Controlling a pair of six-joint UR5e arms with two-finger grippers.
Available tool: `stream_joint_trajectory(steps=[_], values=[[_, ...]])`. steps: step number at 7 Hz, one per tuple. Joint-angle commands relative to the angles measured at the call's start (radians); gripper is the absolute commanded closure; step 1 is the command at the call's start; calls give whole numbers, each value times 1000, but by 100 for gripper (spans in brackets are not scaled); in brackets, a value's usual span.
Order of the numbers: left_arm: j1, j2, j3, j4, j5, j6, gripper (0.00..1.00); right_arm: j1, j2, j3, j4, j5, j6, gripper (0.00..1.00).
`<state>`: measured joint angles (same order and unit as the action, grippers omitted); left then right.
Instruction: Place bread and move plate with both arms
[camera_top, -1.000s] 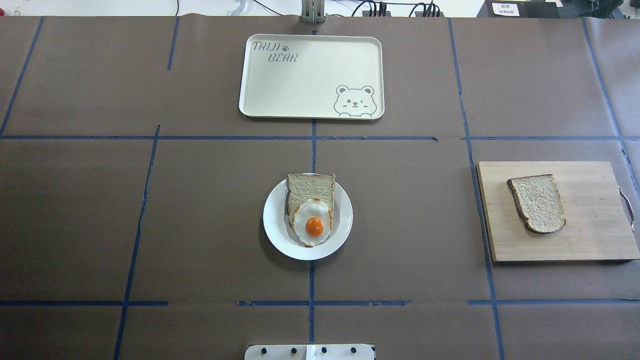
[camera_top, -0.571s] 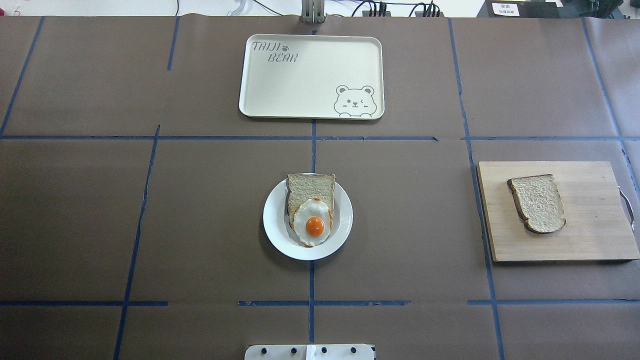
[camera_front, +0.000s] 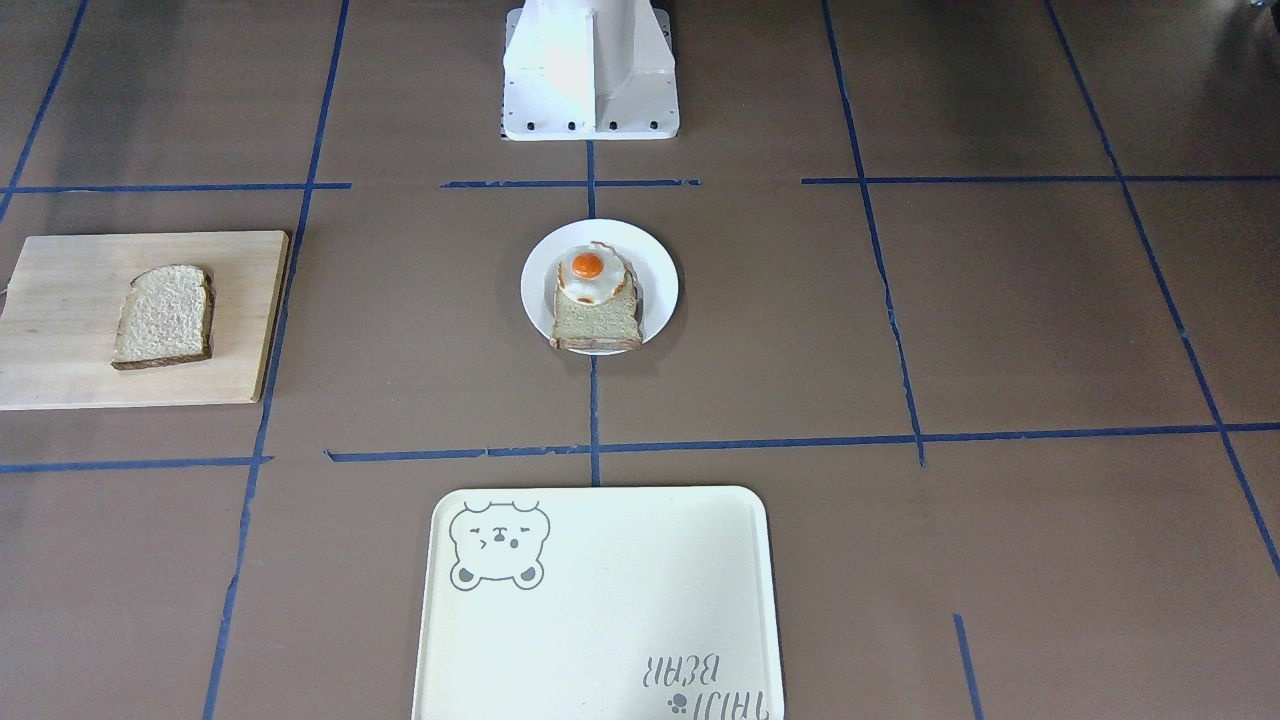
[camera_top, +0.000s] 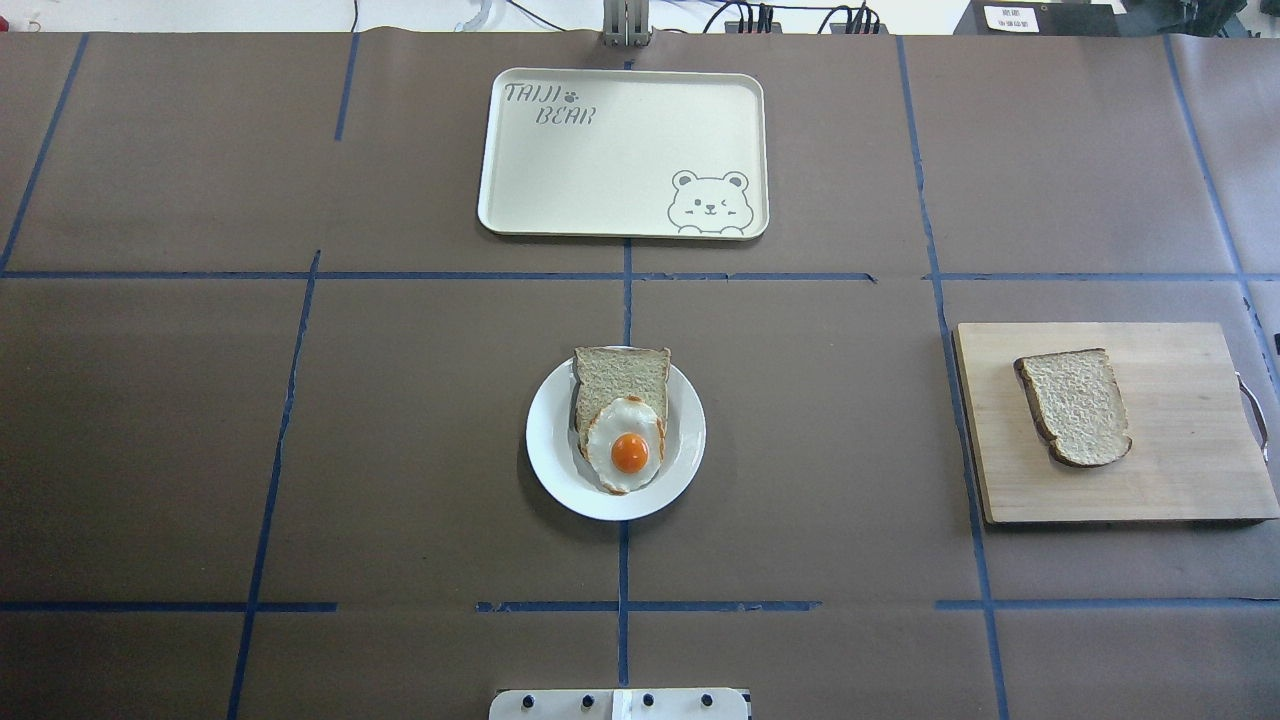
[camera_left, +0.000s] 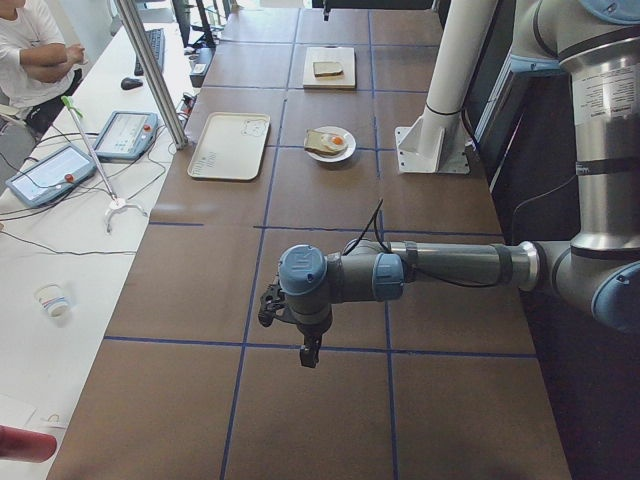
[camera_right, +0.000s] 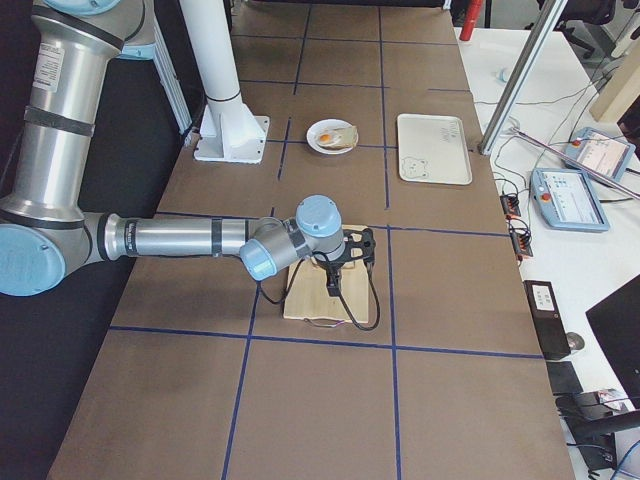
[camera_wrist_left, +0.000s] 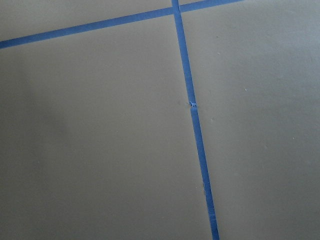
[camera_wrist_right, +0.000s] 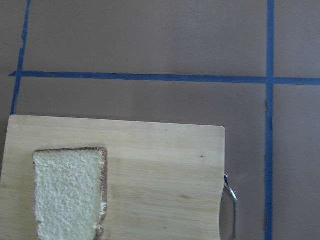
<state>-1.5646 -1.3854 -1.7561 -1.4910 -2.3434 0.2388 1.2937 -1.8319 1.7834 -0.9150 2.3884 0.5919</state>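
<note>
The bread, a thin slice with dark crust, lies on a wooden cutting board at the right; it also shows in the front view and the right wrist view. The white plate sits at the table's centre and holds a thicker pale slice with a fried egg on it. My left gripper hangs over bare table far to the left, seen only from the side. My right gripper hovers above the board, also seen only from the side. I cannot tell whether either is open or shut.
A cream tray with a bear drawing lies beyond the plate. The white pedestal base stands at the near table edge. The board has a metal handle. An operator sits beside the table.
</note>
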Motion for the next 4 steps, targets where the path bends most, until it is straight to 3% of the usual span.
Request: stream_joint_trajectory(steps=[1, 4], values=[[0, 0, 1, 0, 1, 1, 0, -176, 34, -158, 395, -95, 342, 0], [0, 0, 3, 0, 4, -1, 0, -315, 107, -176, 397, -210, 394, 4]])
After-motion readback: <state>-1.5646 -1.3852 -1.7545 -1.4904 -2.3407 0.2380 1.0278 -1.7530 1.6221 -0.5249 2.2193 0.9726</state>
